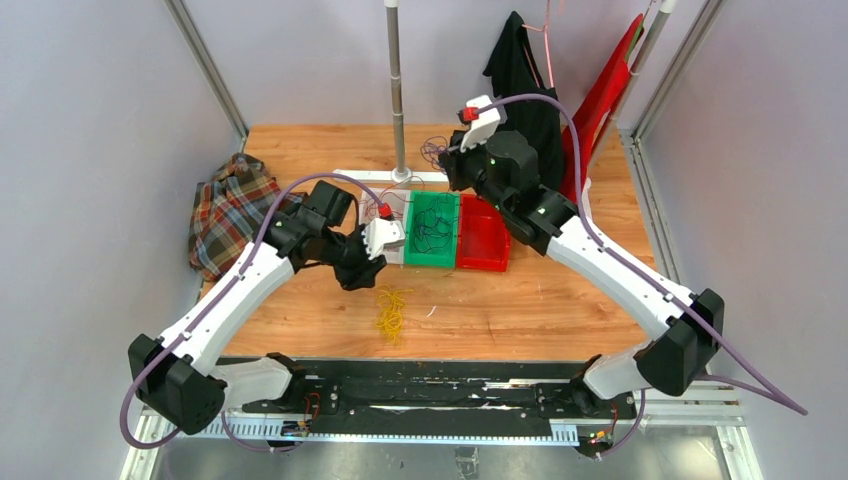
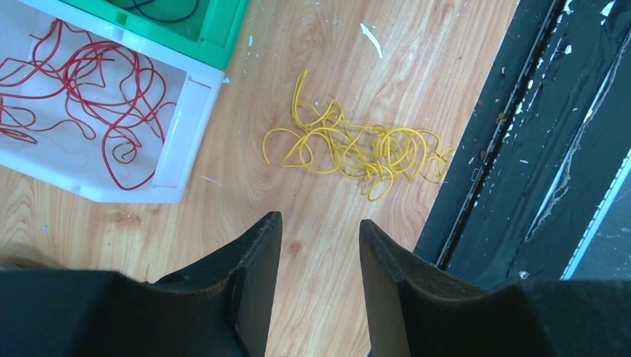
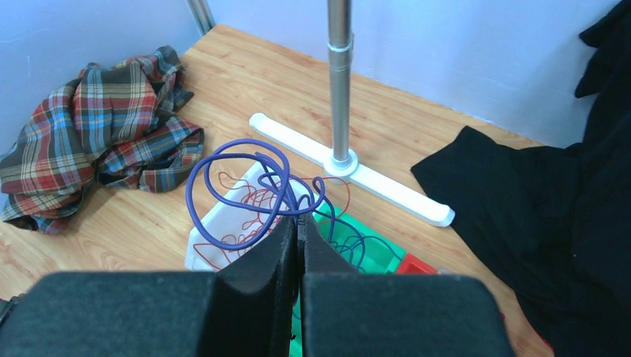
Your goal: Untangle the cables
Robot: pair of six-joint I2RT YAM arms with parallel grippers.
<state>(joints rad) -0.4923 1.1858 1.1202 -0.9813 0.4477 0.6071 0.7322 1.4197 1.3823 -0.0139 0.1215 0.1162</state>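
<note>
Spanning the scene: wooden table [image 1: 560, 300], with a black rail [image 2: 521, 149] along its near edge.
Arms: left arm [image 1: 240, 290] and right arm [image 1: 610, 260] both reach in toward the middle of the table.
Clothes: a plaid shirt [image 1: 230, 210] lies crumpled at the table's left edge. A black garment [image 1: 525, 90] and a red garment [image 1: 605, 90] hang at the back right.
Stand: a metal pole [image 1: 397, 90] stands upright on a flat white base [image 3: 372, 178] behind the bins.
Bins: white bin [image 2: 178, 141], green bin [image 2: 223, 30] and red bin [image 1: 483, 240] touch side by side, running left to right in the top view.
Yellow cable bunch [image 2: 357, 149]: lies on bare wood between the bins and the rail, apart from the white bin. Its long axis runs from the bins toward the rail, and one loose end sticks out sideways at the bin end.
Red cable strands [image 2: 82, 89]: loose loops inside the white bin.
Dark cable strands [image 1: 432, 232]: inside the green bin.
Blue-purple cable [image 3: 277, 177]: held up above the white and green bins. Its big loop stands out left of the fingertips in the right wrist view.
Left gripper [image 2: 318, 223]: jaws parted with nothing between them, above bare wood, tips pointing toward the yellow bunch.
Right gripper [image 3: 299, 223]: jaws clenched on the blue-purple cable.
</note>
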